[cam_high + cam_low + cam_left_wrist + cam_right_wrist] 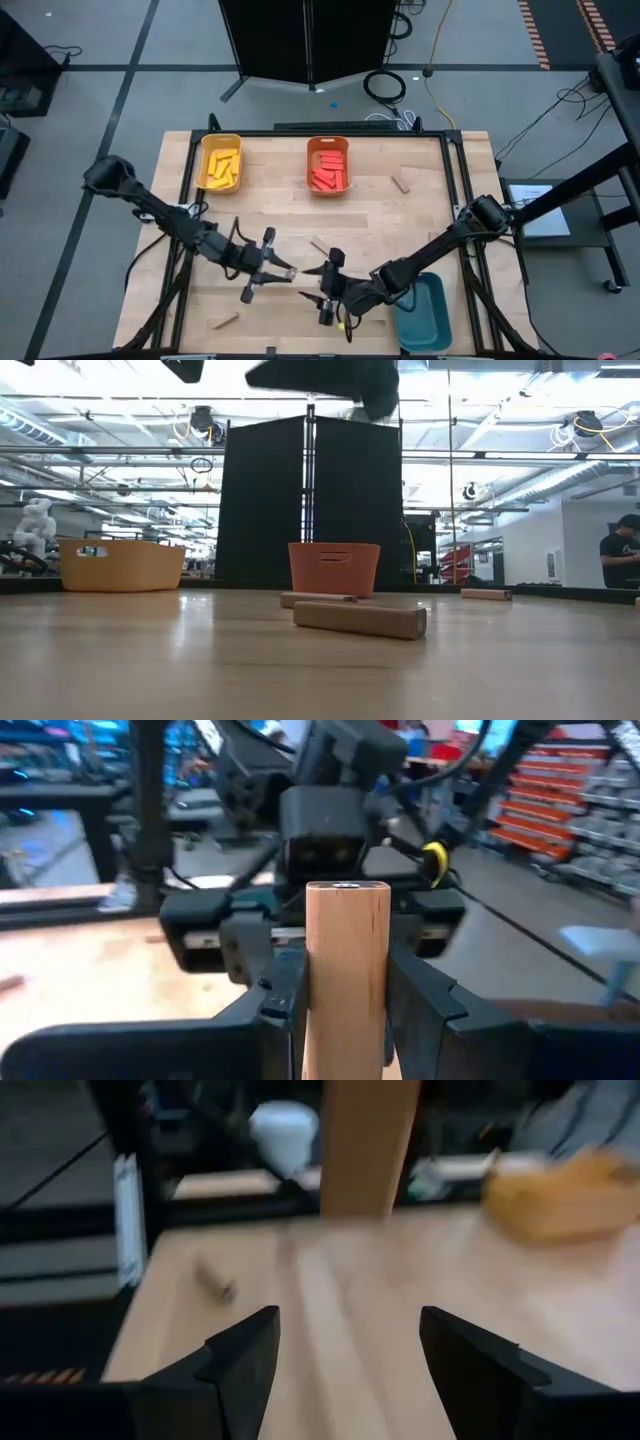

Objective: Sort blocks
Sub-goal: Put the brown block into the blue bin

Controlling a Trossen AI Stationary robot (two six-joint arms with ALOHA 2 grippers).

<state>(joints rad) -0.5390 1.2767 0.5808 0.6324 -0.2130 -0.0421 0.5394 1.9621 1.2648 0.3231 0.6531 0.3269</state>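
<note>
Two grippers meet near the middle of my table (300, 210), on the side away from the orange bin (327, 165). My left gripper (283, 271) is clamped on a tan block (346, 975); in the left wrist view its fingers (280, 1005) press against both sides of the bar, which stands up between them. My right gripper (318, 270) sits just across from it, nose to nose, and its fingers (243, 1350) are spread wide with nothing between them. In the right wrist view I see the same tan bar hanging ahead of those parted fingers, apart from them.

Red blocks (328, 170) fill the orange bin, and just left of it the yellow bin (220, 162) holds yellow blocks (221, 167). Loose tan bars lie on the bare wood: one (403, 183) to the right of the orange bin, one (319, 246) between that bin and the grippers, and one (225, 322) far from the bin near the table's front edge on the left. My teal bin (425, 315) stands at the front right corner, well apart from the orange bin, under the right arm; I cannot tell what is in it.

From the low view I see a tan bar (360, 619) lying flat in front of the orange bin, with another one (318, 599) behind it.
</note>
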